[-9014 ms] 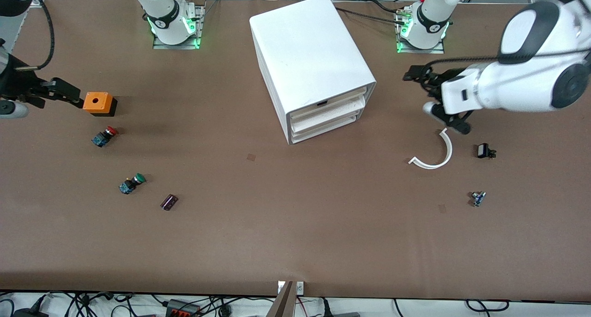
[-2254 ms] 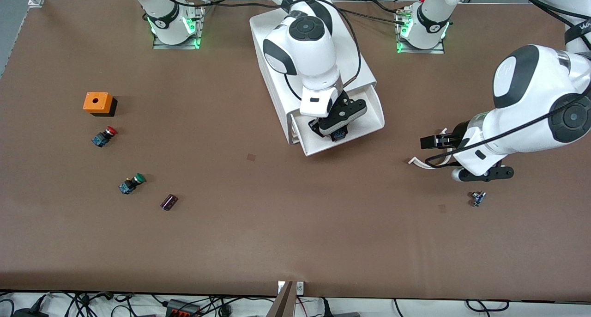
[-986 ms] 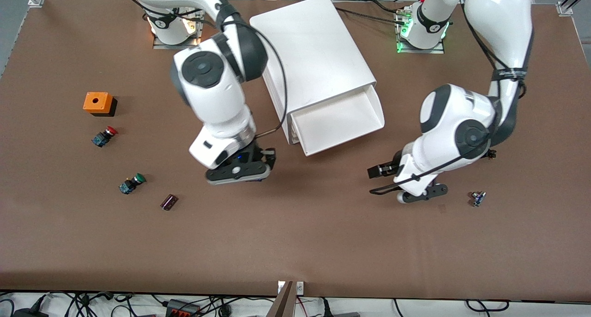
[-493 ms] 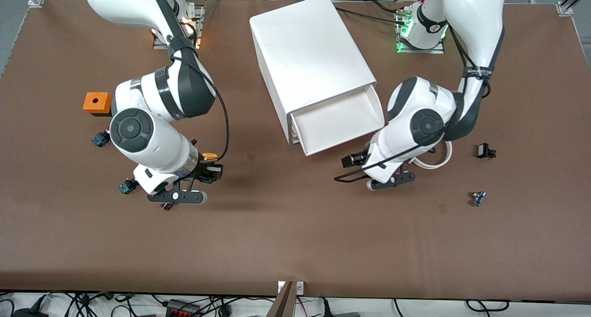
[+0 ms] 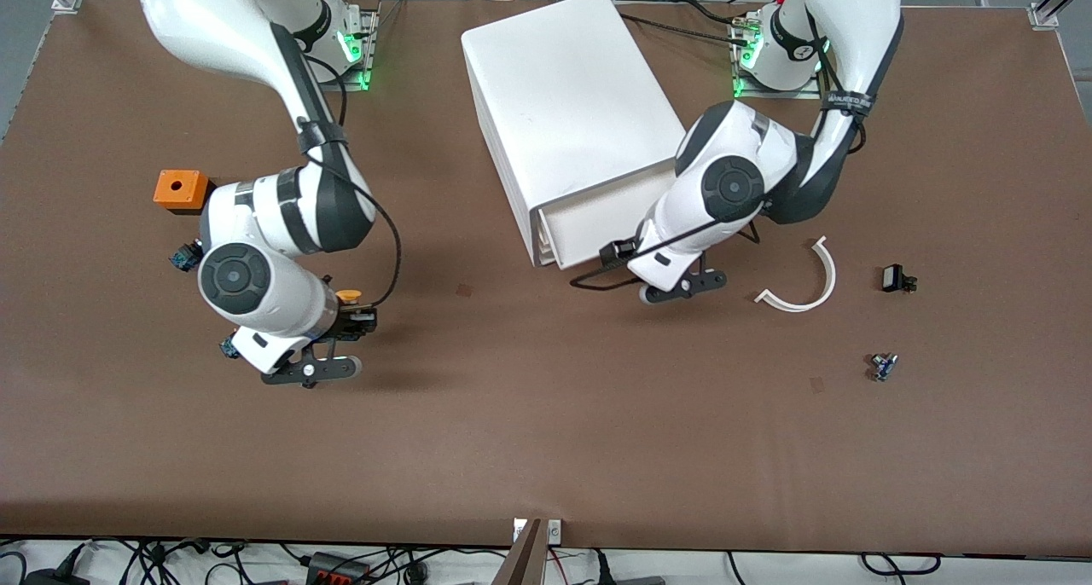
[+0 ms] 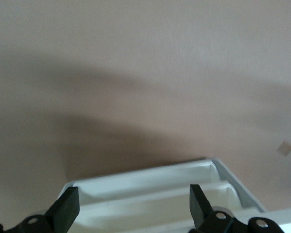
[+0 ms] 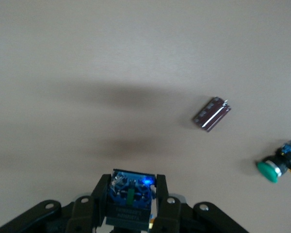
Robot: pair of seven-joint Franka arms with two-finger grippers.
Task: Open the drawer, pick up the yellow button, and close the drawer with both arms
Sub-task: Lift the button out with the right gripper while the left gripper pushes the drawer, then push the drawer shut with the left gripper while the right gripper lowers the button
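My right gripper (image 5: 354,316) is shut on the button, whose orange-yellow cap (image 5: 347,295) shows beside the fingers. It holds the button above the table near the green-capped button. In the right wrist view the button's blue body (image 7: 130,193) sits clamped between the fingers (image 7: 163,191). The drawer (image 5: 589,222), top of three in the white cabinet (image 5: 572,90), sticks out a good way. My left gripper (image 5: 612,251) is open right at the drawer's front. In the left wrist view the drawer fronts (image 6: 136,194) fill the gap between its fingertips (image 6: 68,206).
A green-capped button (image 7: 274,166) and a purple part (image 7: 212,114) lie under my right arm. An orange box (image 5: 181,190) and a red-capped button, mostly hidden, lie toward the right arm's end. A white curved strip (image 5: 802,282), a black part (image 5: 894,278) and a small blue part (image 5: 883,366) lie toward the left arm's end.
The drawer went from wide open to partly pushed in as my left gripper moved against its front. My right gripper carried the button a little toward the right arm's end.
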